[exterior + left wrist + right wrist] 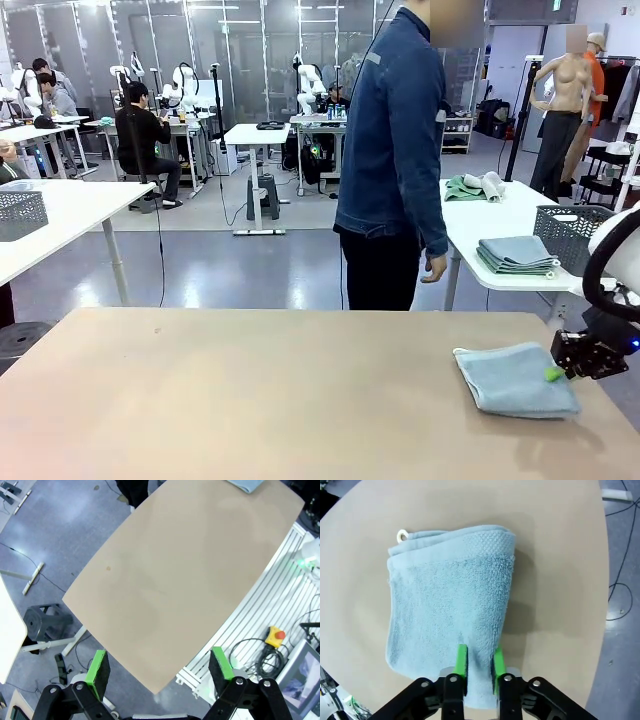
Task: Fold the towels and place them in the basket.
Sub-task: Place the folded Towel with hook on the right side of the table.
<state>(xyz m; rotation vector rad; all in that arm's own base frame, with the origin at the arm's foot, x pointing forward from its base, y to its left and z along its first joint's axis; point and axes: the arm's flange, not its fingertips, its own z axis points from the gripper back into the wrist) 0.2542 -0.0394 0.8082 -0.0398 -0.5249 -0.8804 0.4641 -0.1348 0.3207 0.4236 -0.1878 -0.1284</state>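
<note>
Nearest, work table (250, 390): one pale blue-grey towel (450, 595), folded to a pad near the table's right edge. The right gripper (480, 657) straddles its hem, pads close on either side of a fold, though I cannot tell whether it is pinching or has let go. The left gripper (159, 657) hangs over bare tabletop, fingers spread wide, carrying nothing. Farther, side table (480, 225): a stack of folded blue-grey towels (517, 255) just beside the dark mesh basket (572, 232), with greenish and white towels (475, 187) lying loose beyond; by my reckoning folding is partly done and basketing remains. Writing: none legible; the near towel's small white tag (401, 535) shows no readable print.
</note>
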